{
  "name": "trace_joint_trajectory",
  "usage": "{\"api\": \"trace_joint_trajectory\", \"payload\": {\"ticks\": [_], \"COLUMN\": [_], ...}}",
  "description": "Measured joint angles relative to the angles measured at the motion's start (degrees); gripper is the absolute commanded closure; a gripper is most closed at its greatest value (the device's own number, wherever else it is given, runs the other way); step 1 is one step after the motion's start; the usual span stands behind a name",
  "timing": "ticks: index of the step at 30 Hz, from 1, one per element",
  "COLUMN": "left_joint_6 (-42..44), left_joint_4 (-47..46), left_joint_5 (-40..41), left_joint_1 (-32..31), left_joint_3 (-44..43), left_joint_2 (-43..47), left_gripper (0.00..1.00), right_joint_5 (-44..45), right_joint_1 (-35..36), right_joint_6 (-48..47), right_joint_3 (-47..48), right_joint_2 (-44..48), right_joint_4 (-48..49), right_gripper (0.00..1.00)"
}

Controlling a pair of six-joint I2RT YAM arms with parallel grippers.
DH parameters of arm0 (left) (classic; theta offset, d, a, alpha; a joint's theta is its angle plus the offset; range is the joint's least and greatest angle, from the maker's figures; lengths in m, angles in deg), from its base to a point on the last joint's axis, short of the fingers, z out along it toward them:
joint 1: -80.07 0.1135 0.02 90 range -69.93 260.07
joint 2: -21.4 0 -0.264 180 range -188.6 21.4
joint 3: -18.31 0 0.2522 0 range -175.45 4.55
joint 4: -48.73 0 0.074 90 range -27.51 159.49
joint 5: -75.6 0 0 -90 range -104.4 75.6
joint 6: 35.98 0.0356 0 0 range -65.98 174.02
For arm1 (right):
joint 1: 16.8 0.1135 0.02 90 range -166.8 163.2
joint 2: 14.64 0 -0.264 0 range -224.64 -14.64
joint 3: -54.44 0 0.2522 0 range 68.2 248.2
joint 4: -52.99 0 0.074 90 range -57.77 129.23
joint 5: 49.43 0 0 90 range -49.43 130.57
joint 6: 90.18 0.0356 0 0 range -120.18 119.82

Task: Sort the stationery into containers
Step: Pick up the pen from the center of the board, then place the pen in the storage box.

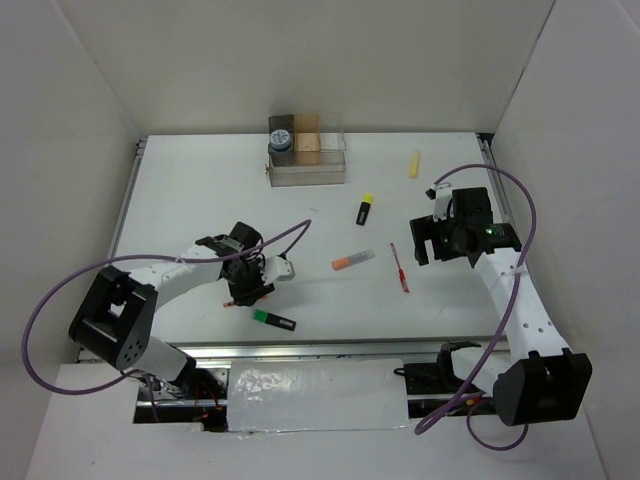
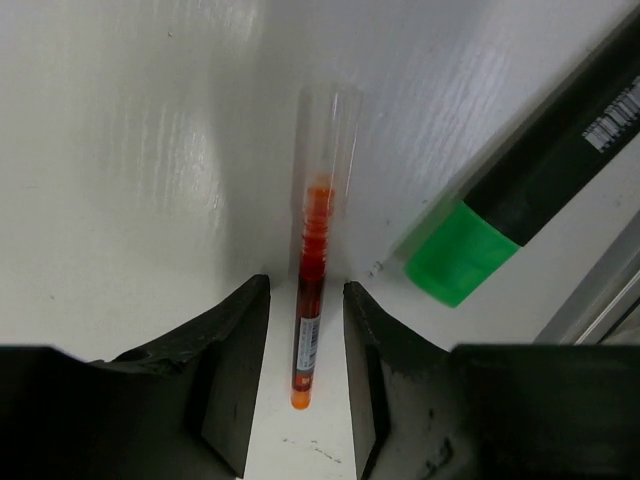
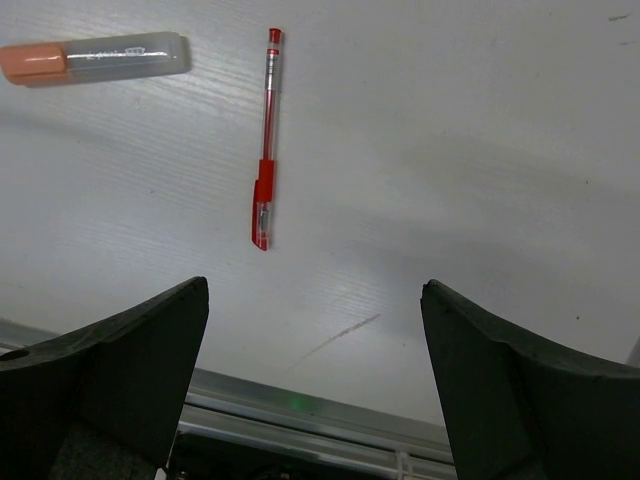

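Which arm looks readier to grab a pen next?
Left. The left end effector straddles a thin red pen, one finger on each side. The right end effector hangs open, apart from the other red pen.

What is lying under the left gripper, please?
A thin red pen lies on the table between the open fingers of the left gripper. In the top view the gripper largely covers it.
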Motion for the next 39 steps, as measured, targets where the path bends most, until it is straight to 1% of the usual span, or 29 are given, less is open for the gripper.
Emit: {"api": "trace_joint_trajectory", "payload": {"ticks": [3,5,8,9,10,13,15,20,24,27,29,31,35,37,39], "left_joint_6": [-0.5,-0.8,-1.8,-1.9,-2.1,-3.3,-3.3,-3.2,-1.4,1.7,3.6,5.4,7.9,9.0,10.1], "left_joint_4": [-1.0,-1.6,-2.4,-2.7,-3.1,-3.4,-3.5,-1.4,1.4,-0.3,-2.1,-4.9,-8.1,-9.9,-11.5], "left_joint_5": [0.7,0.9,2.3,2.7,3.0,3.7,4.1,3.5,3.5,4.2,5.0,5.8,6.5,6.7,7.2], "left_joint_1": [-0.2,-0.3,-1.1,-1.4,-1.6,-2.0,-2.0,-0.3,1.6,2.0,2.1,2.1,2.4,2.6,2.7], "left_joint_3": [-0.2,-0.2,-0.2,-0.2,-0.3,-1.2,-2.2,-6.7,-17.8,-29.3,-37.5,-44.9,-59.3,-63.7,-65.7], "left_joint_2": [-1.8,-2.0,-2.2,-2.4,-2.6,-3.6,-4.4,-7.3,-9.9,-11.4,-14.1,-18.0,-29.2,-34.7,-39.0], "left_gripper": [0.58,0.59,0.66,0.72,0.75,0.92,1.0,1.0,1.0,1.0,1.0,1.0,1.0,1.0,1.0], "right_joint_5": [0.0,0.0,0.0,0.0,-0.1,-0.2,-0.2,-0.3,-0.5,-0.7,-0.7,-0.9,-1.3,-1.6,-1.8], "right_joint_1": [0.0,0.0,0.0,0.0,0.0,0.0,0.0,0.0,0.0,0.0,0.0,0.0,0.0,0.0,0.0], "right_joint_6": [0.1,0.1,0.2,0.2,0.2,0.3,0.3,0.3,0.2,0.2,0.2,0.3,0.8,1.5,2.0], "right_joint_3": [0.0,0.0,0.0,0.0,0.0,0.0,0.0,0.0,0.0,0.0,0.0,0.0,0.0,0.0,0.1], "right_joint_2": [0.0,0.0,0.0,0.0,0.0,0.0,0.0,0.0,-0.2,-0.7,-1.1,-1.4,-2.1,-2.3,-2.4], "right_joint_4": [0.0,0.0,0.0,0.0,0.0,0.0,0.0,0.0,0.0,0.0,0.1,0.1,0.1,0.1,0.1], "right_gripper": [0.07,0.07,0.07,0.07,0.07,0.07,0.07,0.06,0.07,0.06,0.06,0.06,0.06,0.06,0.06]}}
